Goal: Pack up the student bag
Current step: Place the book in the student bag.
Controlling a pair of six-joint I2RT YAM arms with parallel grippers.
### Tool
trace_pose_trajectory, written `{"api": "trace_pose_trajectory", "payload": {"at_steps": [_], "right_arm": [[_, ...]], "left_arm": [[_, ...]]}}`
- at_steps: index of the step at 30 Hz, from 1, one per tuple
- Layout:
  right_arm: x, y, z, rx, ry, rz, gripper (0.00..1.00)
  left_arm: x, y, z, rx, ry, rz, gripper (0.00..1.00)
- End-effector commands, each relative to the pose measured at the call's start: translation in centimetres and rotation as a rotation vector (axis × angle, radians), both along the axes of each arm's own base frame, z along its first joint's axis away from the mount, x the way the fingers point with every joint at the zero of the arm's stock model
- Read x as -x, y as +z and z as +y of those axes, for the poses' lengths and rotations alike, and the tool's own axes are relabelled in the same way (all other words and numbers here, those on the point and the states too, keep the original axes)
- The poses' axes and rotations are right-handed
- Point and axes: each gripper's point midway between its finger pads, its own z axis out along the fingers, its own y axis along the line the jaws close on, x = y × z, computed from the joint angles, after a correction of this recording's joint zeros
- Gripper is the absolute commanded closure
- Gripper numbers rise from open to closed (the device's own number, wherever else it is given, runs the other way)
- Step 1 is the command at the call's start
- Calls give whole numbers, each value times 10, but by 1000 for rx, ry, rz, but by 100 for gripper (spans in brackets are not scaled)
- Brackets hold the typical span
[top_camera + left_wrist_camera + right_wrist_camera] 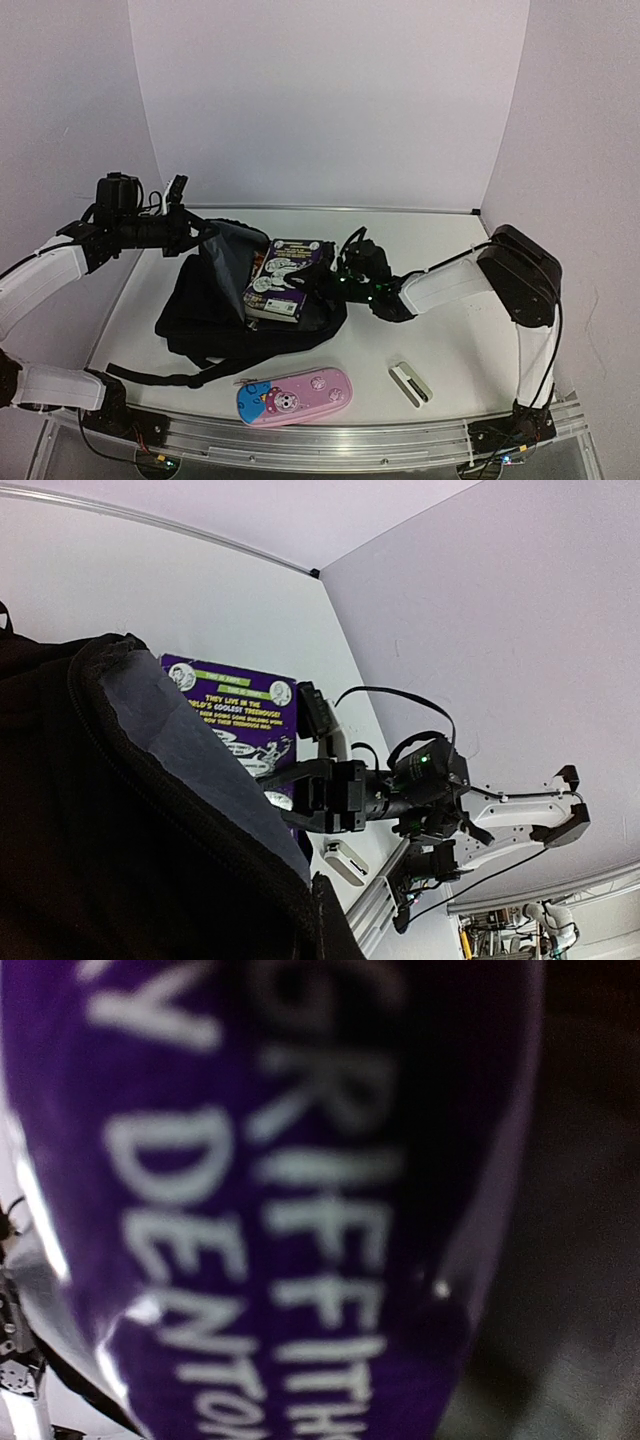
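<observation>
Left pincer [190,232] clamped on the bag [215,315] rim, bag lying left of centre on the table [460,330]. Right pincer [322,282] gripped the book [285,272] at the opening. Risk (my judgement): rim slips free, opening collapses, book jams.

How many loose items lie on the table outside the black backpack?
2: the pink pencil case at the near edge in front of the backpack, and a small white-and-dark item to its right. The backpack may hide others.
</observation>
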Motion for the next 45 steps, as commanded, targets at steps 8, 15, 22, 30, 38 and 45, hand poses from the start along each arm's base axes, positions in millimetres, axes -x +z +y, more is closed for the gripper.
{"api": "trace_pose_trajectory", "payload": {"at_steps": [8,15,22,30,38,45], "right_arm": [[17,11,30,-101,84,-38,100],[12,12,50,-130,106,-32,100],[0,-10,86,-136,162,-43,100],[-16,-20,86,22,101,-75,61],[-24,-25,36,378,-8,-122,33],[-21,-51,15,498,-28,-88,24]], "left_arm": [[-7,70,-9,88,-55,-224,100],[-10,68,-17,107,-106,-203,100],[-13,52,-21,113,-129,-162,100],[-15,42,-20,112,-119,-135,100],[-14,40,-15,77,-89,-137,100],[-13,42,-14,70,-85,-147,100]]}}
